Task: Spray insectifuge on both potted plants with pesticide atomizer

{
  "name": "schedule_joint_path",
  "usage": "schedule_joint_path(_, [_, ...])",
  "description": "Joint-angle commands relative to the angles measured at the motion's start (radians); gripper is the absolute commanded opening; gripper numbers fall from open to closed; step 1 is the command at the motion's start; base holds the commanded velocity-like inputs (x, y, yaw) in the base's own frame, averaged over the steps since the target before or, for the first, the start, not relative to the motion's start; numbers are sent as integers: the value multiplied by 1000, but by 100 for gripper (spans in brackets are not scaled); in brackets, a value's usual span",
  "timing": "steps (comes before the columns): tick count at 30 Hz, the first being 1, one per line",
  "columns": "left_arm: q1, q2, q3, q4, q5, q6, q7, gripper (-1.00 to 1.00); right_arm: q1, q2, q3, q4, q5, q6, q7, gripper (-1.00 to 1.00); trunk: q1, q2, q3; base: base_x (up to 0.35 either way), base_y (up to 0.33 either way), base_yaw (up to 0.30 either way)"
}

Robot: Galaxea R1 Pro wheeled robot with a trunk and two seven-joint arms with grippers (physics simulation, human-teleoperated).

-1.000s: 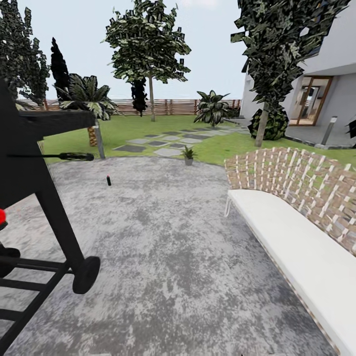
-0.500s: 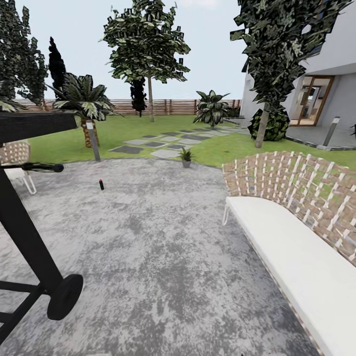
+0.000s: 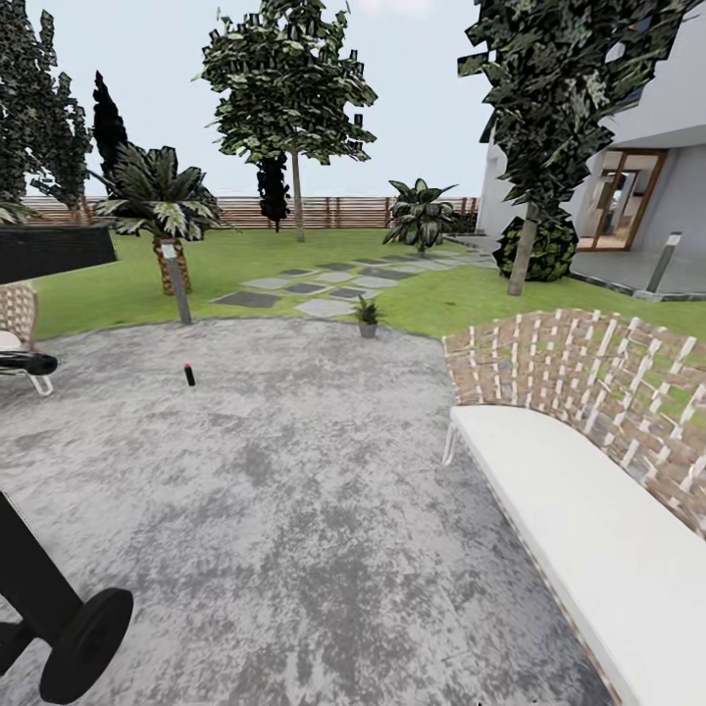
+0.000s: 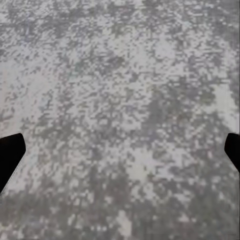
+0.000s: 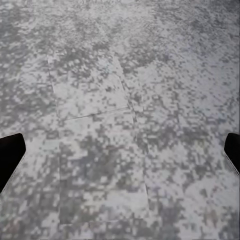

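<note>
A small dark bottle [image 3: 188, 374], probably the sprayer, stands upright on the grey patio [image 3: 324, 510], far ahead and left of centre, so nearer the left arm. Both grippers [image 4: 120, 152] [image 5: 120, 152] hang spread and empty over paving. One potted plant [image 3: 367, 317] sits at the lawn's edge.

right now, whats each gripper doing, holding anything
left gripper: open, holding nothing, over grey paving.
right gripper: open, holding nothing, also over the paving.

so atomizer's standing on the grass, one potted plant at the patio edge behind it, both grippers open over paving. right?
Not quite. The head view shows the atomizer standing on the grey patio, not grass. The potted plant and both open grippers, left and right, are as stated.
</note>
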Motion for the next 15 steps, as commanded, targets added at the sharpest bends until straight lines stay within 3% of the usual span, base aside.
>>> schedule_joint_path(1, [-1,0,-1,1,-1,-3,4,100,0,0,0,1,1,-3,1,100,0,0,-1,340,-2,0])
schedule_joint_path(15, [-1,0,-1,1,-2,-3,4,100,0,0,0,1,2,-3,4,100,0,0,-1,340,0,0])
